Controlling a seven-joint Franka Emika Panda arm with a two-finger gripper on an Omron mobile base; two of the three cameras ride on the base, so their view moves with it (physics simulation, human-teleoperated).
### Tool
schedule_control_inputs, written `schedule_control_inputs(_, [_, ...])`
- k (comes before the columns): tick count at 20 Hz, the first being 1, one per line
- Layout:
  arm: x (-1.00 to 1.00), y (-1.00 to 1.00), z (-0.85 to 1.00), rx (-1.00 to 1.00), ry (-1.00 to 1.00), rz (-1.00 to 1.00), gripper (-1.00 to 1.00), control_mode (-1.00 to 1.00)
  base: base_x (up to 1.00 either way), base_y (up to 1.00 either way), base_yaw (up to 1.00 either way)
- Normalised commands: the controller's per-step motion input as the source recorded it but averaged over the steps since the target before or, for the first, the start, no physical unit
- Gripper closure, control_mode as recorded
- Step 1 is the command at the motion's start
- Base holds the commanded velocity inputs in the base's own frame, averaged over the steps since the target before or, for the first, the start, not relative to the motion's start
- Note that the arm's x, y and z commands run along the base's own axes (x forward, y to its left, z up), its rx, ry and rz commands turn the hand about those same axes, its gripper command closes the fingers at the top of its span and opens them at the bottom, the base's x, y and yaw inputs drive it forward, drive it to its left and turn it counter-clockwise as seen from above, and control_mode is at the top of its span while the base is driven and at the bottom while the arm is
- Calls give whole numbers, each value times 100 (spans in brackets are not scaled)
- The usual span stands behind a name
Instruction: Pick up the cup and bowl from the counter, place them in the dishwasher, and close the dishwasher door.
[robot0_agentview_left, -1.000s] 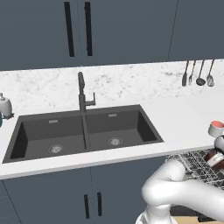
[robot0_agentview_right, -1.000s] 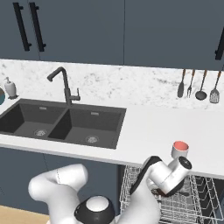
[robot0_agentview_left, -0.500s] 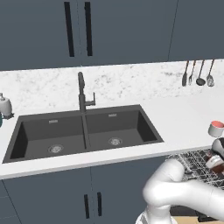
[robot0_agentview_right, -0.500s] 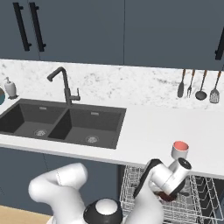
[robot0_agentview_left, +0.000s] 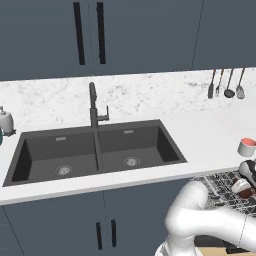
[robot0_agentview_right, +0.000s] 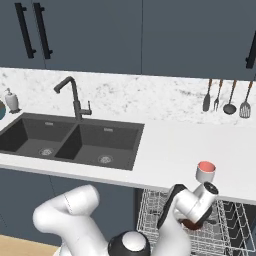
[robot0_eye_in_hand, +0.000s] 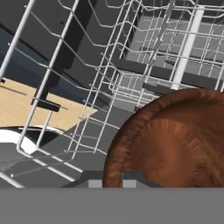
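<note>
My gripper (robot0_agentview_right: 192, 223) is shut on the rim of the dark reddish-brown bowl (robot0_eye_in_hand: 175, 144), holding it low over the pulled-out wire rack (robot0_agentview_right: 152, 220) of the dishwasher. The left base view catches the bowl (robot0_agentview_left: 244, 190) at its right edge, over the rack (robot0_agentview_left: 217, 182). Seen from the hand, rack wires (robot0_eye_in_hand: 109, 65) lie close beneath the bowl, with a flat dark grey surface (robot0_eye_in_hand: 94, 127) under them that may be the dishwasher door. The cup (robot0_agentview_right: 205, 171), pale with a salmon inside, stands upright on the white counter (robot0_agentview_right: 165, 145) just above the rack; it is also in the left base view (robot0_agentview_left: 247, 147).
A black double sink (robot0_agentview_right: 75, 142) with a dark faucet (robot0_agentview_right: 75, 97) takes up the counter's left part. Utensils (robot0_agentview_right: 227, 97) hang on the back wall. A white soap bottle (robot0_agentview_right: 11, 100) stands far left. Dark cabinets run above and below.
My hand has sunk a little toward the rack with the bowl still in it. The cup has not moved.
</note>
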Motion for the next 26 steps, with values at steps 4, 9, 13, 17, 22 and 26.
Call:
schedule_control_inputs(4, [50, 0, -34, 0, 0, 0, 100, -100, 0, 0, 0])
schedule_control_inputs(9, [36, 0, -39, 0, 0, 0, 100, -100, 0, 0, 0])
schedule_control_inputs(13, [20, 0, -44, 0, 0, 0, 100, -100, 0, 0, 0])
schedule_control_inputs(17, [21, 0, -50, 0, 0, 0, 100, -100, 0, 0, 0])
schedule_control_inputs(22, [10, 0, -51, 0, 2, 0, 100, -100, 0, 0, 0])
schedule_control_inputs(26, [10, 0, -31, 0, 0, 0, 100, -100, 0, 0, 0])
